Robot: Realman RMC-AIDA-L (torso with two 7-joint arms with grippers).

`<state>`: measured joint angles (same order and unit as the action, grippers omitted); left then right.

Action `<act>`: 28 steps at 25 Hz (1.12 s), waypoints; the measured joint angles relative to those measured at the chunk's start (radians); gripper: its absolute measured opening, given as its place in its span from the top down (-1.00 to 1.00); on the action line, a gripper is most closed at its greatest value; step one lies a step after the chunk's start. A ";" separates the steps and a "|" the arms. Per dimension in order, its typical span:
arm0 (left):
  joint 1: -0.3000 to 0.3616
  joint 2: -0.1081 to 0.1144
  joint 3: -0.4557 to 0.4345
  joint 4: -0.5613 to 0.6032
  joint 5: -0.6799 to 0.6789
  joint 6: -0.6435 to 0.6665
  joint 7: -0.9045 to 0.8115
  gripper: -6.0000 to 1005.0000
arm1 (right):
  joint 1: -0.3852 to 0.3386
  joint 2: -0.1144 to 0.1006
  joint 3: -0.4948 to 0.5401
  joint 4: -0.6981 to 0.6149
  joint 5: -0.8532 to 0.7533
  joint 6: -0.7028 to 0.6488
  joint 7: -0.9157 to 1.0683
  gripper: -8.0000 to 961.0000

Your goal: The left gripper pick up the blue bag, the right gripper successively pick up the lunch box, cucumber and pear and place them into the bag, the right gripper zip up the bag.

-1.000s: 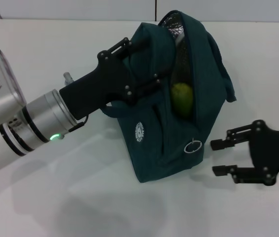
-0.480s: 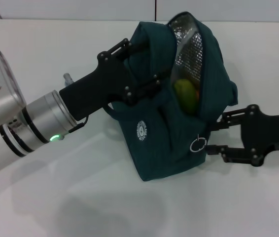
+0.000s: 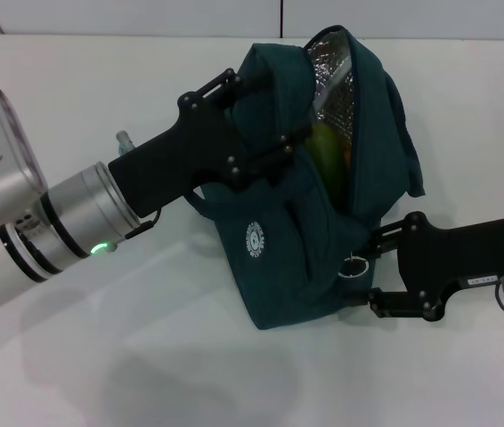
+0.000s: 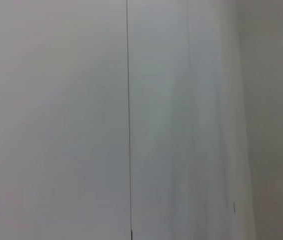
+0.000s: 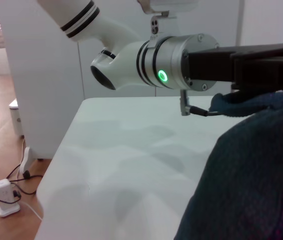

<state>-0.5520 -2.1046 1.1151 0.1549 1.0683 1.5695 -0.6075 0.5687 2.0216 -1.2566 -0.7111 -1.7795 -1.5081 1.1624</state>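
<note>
Blue bag (image 5: pixel 251 175) beside green-lit left arm (image 5: pixel 171 62)

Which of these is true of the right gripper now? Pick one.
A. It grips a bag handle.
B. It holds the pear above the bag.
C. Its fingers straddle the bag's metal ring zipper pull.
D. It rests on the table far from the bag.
C. In the head view the right gripper sits against the blue bag low on its side, fingers either side of the ring zipper pull; the pear already lies inside.
</note>
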 joint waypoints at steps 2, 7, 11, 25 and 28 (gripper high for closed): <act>0.000 0.000 0.000 0.000 0.000 0.001 0.000 -0.54 | 0.002 -0.001 -0.003 -0.001 -0.002 0.002 0.003 0.09; 0.000 0.000 0.000 -0.001 -0.001 0.001 0.000 -0.54 | 0.004 -0.005 -0.004 0.001 -0.005 0.006 0.005 0.21; 0.000 0.000 0.000 -0.001 -0.001 0.001 0.000 -0.54 | 0.003 -0.006 -0.006 0.001 -0.006 0.020 0.002 0.49; 0.004 0.000 0.000 -0.002 -0.006 0.002 0.011 -0.55 | -0.005 -0.001 -0.056 0.000 0.019 0.064 -0.098 0.74; 0.007 -0.001 0.000 -0.002 -0.007 0.005 0.011 -0.54 | -0.006 -0.005 -0.040 -0.003 0.030 0.039 -0.112 0.85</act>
<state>-0.5454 -2.1058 1.1151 0.1533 1.0617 1.5743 -0.5967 0.5627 2.0168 -1.2971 -0.7137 -1.7498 -1.4695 1.0503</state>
